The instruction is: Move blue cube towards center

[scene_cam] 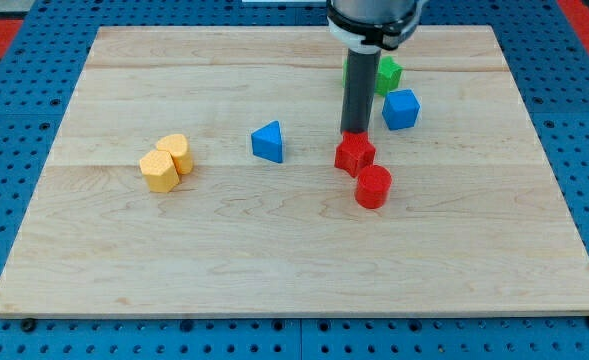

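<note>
The blue cube [401,108] sits on the wooden board [274,250] at the upper right, just below a green block [386,74]. My tip [355,134] is at the lower end of the dark rod, to the left of the blue cube and a little lower, right at the top edge of a red star-shaped block [354,154]. There is a small gap between the rod and the blue cube.
A red cylinder [373,187] lies just below and right of the red star block. A blue triangular block [268,141] sits left of my tip. Two yellow blocks [165,163] touch each other at the view's left. A second green block is partly hidden behind the rod.
</note>
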